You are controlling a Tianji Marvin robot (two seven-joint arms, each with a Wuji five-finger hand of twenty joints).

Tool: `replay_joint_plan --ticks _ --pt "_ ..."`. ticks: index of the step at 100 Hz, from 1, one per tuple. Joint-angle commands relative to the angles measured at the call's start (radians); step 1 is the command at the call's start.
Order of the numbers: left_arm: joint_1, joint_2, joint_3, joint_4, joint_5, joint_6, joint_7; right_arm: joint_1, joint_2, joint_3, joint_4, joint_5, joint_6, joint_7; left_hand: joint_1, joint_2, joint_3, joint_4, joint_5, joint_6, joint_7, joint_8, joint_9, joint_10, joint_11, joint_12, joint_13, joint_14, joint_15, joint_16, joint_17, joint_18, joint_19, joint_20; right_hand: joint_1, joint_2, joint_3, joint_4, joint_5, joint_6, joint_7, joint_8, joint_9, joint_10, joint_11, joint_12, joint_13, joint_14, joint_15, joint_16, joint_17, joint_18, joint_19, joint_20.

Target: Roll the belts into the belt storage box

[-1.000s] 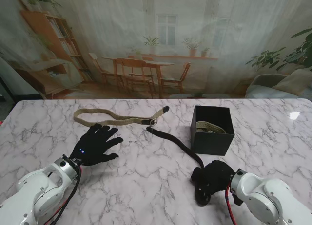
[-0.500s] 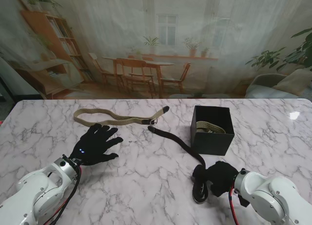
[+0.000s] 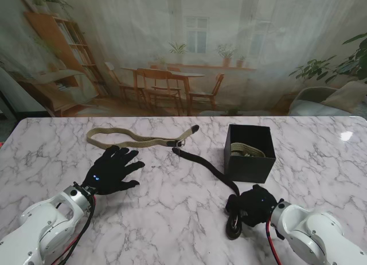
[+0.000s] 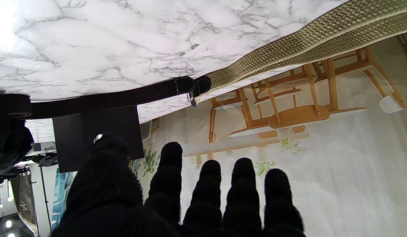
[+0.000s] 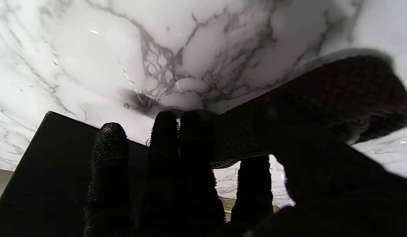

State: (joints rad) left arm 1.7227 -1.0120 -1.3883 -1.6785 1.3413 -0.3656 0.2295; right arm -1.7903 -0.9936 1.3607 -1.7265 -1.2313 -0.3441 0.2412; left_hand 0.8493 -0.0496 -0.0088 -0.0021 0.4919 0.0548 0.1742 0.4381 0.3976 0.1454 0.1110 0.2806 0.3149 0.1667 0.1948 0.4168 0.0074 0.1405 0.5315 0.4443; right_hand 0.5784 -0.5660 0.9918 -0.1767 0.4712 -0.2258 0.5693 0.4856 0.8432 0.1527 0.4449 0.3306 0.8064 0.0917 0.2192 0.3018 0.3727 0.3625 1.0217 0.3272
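Marble table (image 3: 172, 219), printed café backdrop behind. Left hand (image 3: 112, 170) hovers above the table, fingers spread, holding nothing. Tan belt (image 3: 135, 140) stretched out at far left-centre. Black belt (image 3: 203, 166) trails diagonally into right hand (image 3: 252, 206), clenched on its partly rolled end. Black storage box (image 3: 249, 153) sits far right, a tan belt coiled inside.

The right hand (image 3: 252, 205) covers the near end of the black belt (image 3: 203, 165), so from the stand view only a small loop shows at its seven o'clock and how much is rolled cannot be told. In the right wrist view that hand's fingers (image 5: 164, 154) and the dark belt blur together, and the black box (image 5: 52, 171) is cut off at the edge. Inside the box (image 3: 249, 156) a tan coil (image 3: 248, 150) is partly hidden by the walls.
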Motion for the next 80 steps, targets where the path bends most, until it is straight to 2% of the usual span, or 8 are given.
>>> replay_joint_plan --ticks 1,7,17,38,47,53,65,80 --pt "0.001 -0.001 0.002 0.002 0.000 0.001 -0.009 -0.017 -0.002 -0.004 0.013 -0.004 0.003 0.000 0.027 0.055 -0.020 -0.015 0.006 0.021 0.004 0.008 -0.028 0.019 -0.004 0.010 -0.009 0.011 -0.012 0.003 -0.017 0.027 -0.024 0.001 -0.056 -0.027 -0.051 -0.041 0.265 -0.035 0.492 -0.037 -0.199 0.025 -0.132 -0.045 -0.051 0.031 0.000 0.008 -0.016 0.074 0.001 0.035" --pt "0.001 -0.001 0.002 0.002 0.000 0.001 -0.008 -0.019 -0.003 -0.003 0.011 0.005 0.005 0.005 0.026 0.055 -0.020 -0.015 0.007 0.022 0.004 0.008 -0.029 0.020 -0.004 0.010 -0.008 0.011 -0.012 0.003 -0.018 0.027 -0.025 0.001 -0.073 -0.042 -0.052 -0.039 0.318 -0.029 0.541 -0.084 -0.288 0.075 -0.183 -0.117 -0.112 0.064 -0.035 -0.024 -0.028 0.094 -0.018 0.035" --pt "0.001 -0.001 0.002 0.002 0.000 0.001 -0.007 -0.019 -0.005 -0.006 0.018 0.025 0.012 -0.002 0.026 0.055 -0.020 -0.015 0.007 0.021 0.004 0.009 -0.028 0.020 -0.003 0.010 -0.008 0.011 -0.012 0.003 -0.018 0.027 -0.024 0.001 -0.079 -0.067 -0.046 -0.039 0.368 -0.018 0.578 -0.108 -0.380 0.113 -0.245 -0.166 -0.173 0.098 -0.061 -0.055 -0.047 0.114 -0.045 0.018" --pt "0.002 -0.001 0.001 0.002 0.001 -0.001 -0.007 -0.008 -0.009 -0.021 0.045 0.073 0.034 -0.023 0.025 0.055 -0.020 -0.016 0.009 0.022 0.005 0.009 -0.029 0.020 -0.004 0.010 -0.009 0.011 -0.013 0.003 -0.018 0.028 -0.025 0.001 -0.064 -0.095 -0.023 -0.043 0.386 0.016 0.616 -0.133 -0.350 0.144 -0.311 -0.210 -0.176 0.110 -0.042 -0.089 -0.033 0.097 -0.054 -0.031" --pt "0.002 -0.001 0.001 0.002 0.001 -0.001 -0.005 -0.006 -0.011 -0.027 0.053 0.078 0.043 -0.042 0.024 0.055 -0.020 -0.016 0.010 0.022 0.005 0.009 -0.028 0.021 -0.004 0.010 -0.008 0.011 -0.012 0.003 -0.018 0.027 -0.025 0.001 -0.045 -0.083 -0.020 -0.049 0.375 0.043 0.628 -0.136 -0.276 0.116 -0.245 -0.177 -0.089 0.084 0.016 -0.062 0.020 0.084 -0.005 -0.034" --pt "0.002 -0.001 0.001 0.002 0.001 -0.001 -0.006 -0.003 -0.013 -0.032 0.063 0.080 0.048 -0.067 0.023 0.055 -0.020 -0.016 0.010 0.021 0.006 0.009 -0.029 0.019 -0.004 0.010 -0.009 0.011 -0.013 0.003 -0.018 0.027 -0.025 0.001 -0.035 -0.075 -0.016 -0.053 0.365 0.056 0.635 -0.139 -0.204 0.061 -0.149 -0.130 -0.025 0.048 0.052 -0.033 0.057 0.064 0.034 -0.030" --pt "0.002 -0.001 0.001 0.002 0.001 -0.001 -0.007 0.000 -0.016 -0.041 0.077 0.074 0.057 -0.116 0.023 0.055 -0.020 -0.015 0.010 0.022 0.006 0.009 -0.029 0.018 -0.004 0.010 -0.009 0.011 -0.013 0.003 -0.018 0.028 -0.025 0.001 -0.007 -0.055 -0.025 -0.063 0.320 0.068 0.629 -0.149 -0.068 -0.009 0.009 -0.052 0.107 -0.004 0.135 0.044 0.144 0.010 0.114 0.012" --pt "0.002 -0.001 0.001 0.002 0.002 -0.001 -0.004 0.005 -0.017 -0.047 0.094 0.049 0.050 -0.169 0.023 0.056 -0.020 -0.016 0.010 0.022 0.006 0.010 -0.029 0.019 -0.004 0.010 -0.010 0.010 -0.013 0.003 -0.019 0.028 -0.026 0.000 0.028 -0.037 -0.030 -0.065 0.256 0.037 0.594 -0.147 0.104 -0.083 0.089 0.034 0.247 -0.036 0.241 0.155 0.204 -0.036 0.180 0.084"
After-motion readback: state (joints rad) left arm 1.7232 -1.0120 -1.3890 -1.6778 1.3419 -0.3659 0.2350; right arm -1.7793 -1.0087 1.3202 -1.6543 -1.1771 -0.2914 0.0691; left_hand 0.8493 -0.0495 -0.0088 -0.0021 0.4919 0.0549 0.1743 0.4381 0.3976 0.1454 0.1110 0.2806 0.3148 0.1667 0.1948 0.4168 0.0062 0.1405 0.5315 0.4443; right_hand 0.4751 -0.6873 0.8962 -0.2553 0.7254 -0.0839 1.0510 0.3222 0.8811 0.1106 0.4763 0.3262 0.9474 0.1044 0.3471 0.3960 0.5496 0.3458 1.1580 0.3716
